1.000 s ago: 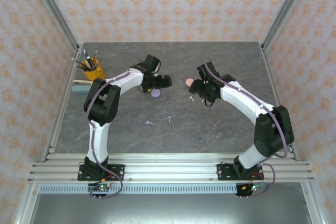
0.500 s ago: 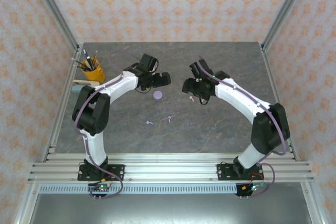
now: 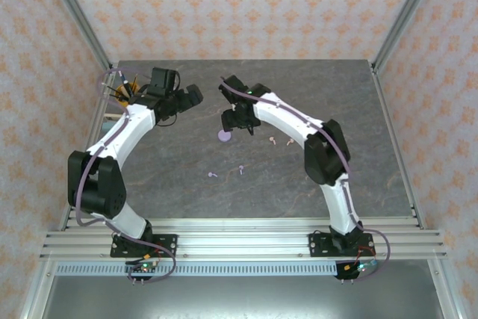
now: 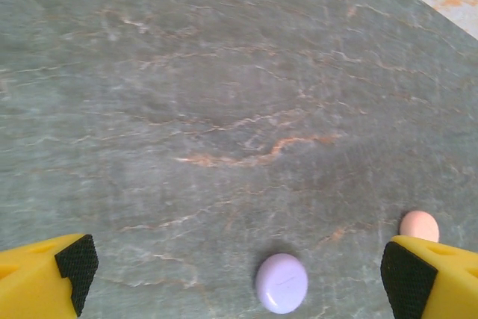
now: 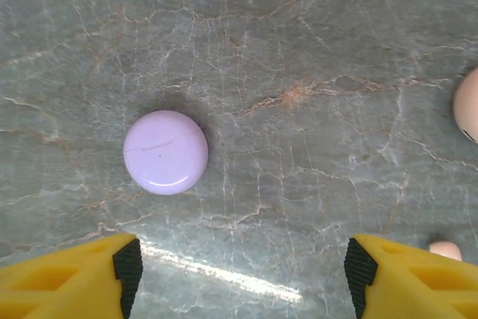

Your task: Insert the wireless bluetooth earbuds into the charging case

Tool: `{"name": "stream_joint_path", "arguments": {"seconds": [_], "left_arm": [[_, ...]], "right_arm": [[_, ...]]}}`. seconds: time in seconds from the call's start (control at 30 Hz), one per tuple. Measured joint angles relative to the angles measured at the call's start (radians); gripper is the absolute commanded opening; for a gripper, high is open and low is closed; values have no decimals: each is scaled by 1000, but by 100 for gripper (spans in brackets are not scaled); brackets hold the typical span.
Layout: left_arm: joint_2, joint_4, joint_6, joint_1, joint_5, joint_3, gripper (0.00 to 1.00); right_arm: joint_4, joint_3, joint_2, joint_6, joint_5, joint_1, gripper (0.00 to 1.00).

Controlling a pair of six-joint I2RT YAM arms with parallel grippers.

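Since a second ago, when the left gripper [image 3: 183,98] hung over the lilac case [image 3: 223,136] and the right gripper [image 3: 232,119] sat further right, both arms have swung leftward; the left one is now back by the yellow cup of pens [image 3: 125,93] at the rear left of the table [image 3: 362,197], and the right one has reached across the middle to just behind the lilac case; that case and the loose buds lie where they did.

From where I stand the left gripper's jaws are spread as wide as they go and hold nothing; its wrist view has the lilac case low between the two fingers and the pink case [image 4: 419,225] just off the right-hand one, both resting untouched on the stone.

Jaws of the right gripper stand well open too (a little less than the left's), empty, over bare table; the lilac case, lid shut, lies ahead of its fingers toward the left of its wrist view, clear of both pads.

Two salmon-pink earbuds [image 3: 272,140] lie loose just on the near side of the right forearm, close to that gripper; two lilac earbuds [image 3: 241,168] lie nearer the bases, well apart from either gripper.
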Motion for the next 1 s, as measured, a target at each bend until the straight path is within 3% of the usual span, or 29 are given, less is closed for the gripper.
{"name": "stream_joint_path", "arguments": {"seconds": [0.33, 1.0], "left_arm": [[-108, -11, -7, 57, -21, -100, 100], [-136, -5, -7, 85, 5, -143, 100]], "right_arm": [[-98, 222, 221, -87, -9, 43, 74], [-160, 407, 394, -113, -54, 42, 73]]}}
